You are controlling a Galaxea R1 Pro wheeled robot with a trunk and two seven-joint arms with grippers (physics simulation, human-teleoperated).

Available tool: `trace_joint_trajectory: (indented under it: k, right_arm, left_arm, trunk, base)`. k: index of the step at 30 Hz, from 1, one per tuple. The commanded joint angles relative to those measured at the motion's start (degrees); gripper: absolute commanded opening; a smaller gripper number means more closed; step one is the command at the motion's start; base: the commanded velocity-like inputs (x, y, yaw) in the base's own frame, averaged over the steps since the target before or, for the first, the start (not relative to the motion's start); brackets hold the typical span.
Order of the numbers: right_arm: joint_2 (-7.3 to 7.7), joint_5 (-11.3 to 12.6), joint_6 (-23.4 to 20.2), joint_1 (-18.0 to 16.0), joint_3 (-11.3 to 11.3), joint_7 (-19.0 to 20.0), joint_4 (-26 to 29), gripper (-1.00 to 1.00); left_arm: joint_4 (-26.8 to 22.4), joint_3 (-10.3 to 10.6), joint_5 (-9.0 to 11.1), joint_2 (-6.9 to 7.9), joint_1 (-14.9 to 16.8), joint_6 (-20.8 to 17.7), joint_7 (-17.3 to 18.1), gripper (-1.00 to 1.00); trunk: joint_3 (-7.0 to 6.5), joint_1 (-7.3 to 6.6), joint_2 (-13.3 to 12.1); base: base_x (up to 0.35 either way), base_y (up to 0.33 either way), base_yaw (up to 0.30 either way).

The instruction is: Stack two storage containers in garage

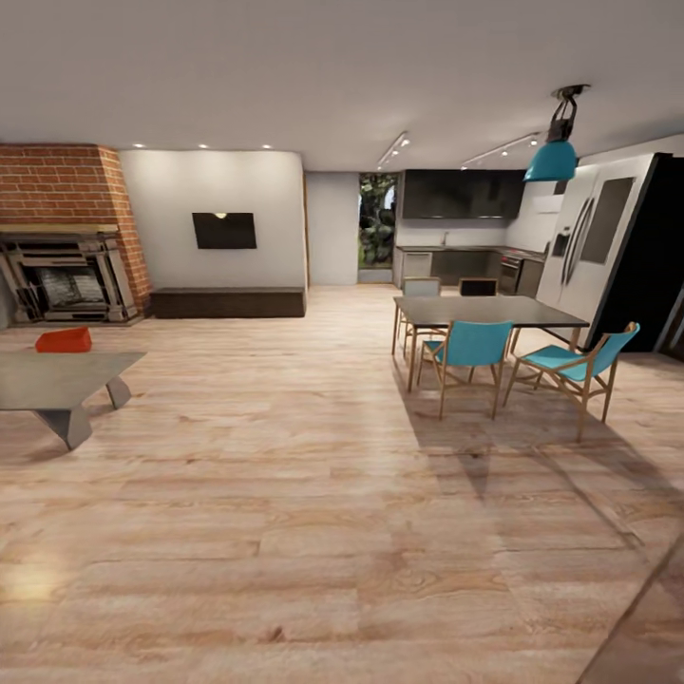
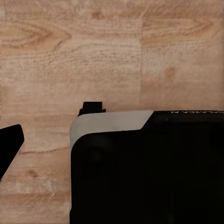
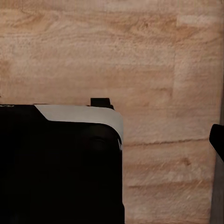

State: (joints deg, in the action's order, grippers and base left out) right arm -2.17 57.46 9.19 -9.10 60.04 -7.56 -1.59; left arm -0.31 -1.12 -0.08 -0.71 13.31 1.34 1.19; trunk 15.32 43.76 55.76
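At the low table's (image 1: 57,380) far edge sits one red bin (image 1: 64,339) — likely light, stiff; grip its rim — gripper states cannot be told.

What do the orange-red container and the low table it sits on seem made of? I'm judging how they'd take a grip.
The storage container looks like matte plastic: uniform orange-red, no grain or shine. The low table looks like matte grey stone or concrete, flat and opaque here, though the render leaves it open.

Black robot body (image 2: 149,172) with a pale grey rounded edge
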Motion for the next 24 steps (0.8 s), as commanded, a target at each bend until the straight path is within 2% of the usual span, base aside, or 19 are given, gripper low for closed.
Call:
trace_joint_trajectory:
  k: [1, 16, 24]
  right_arm:
    - [-0.06, 0.35, 0.21, -0.04, 0.47, -0.01, -0.16, 1.0]
    - [-0.03, 0.13, 0.28, -0.04, 0.5, 0.0, -0.16, 1.0]
    - [-0.03, 0.19, 0.23, -0.04, 0.44, 0.0, -0.16, 1.0]
  left_arm:
    - [0.05, -0.11, -0.01, 0.0, 0.04, 0.14, 0.12, 1.0]
    - [0.05, -0.11, -0.01, 0.0, 0.04, 0.15, 0.12, 1.0]
    - [0.05, -0.11, -0.01, 0.0, 0.04, 0.15, 0.12, 1.0]
  trunk:
    - [0.07, 0.04, 0.04]
    - [0.3, 0.04, 0.04]
    - [0.34, 0.04, 0.04]
  base:
    - [0.319, 0.0, 0.138]
    - [0.319, 0.0, 0.253]
    - [0.319, 0.0, 0.059]
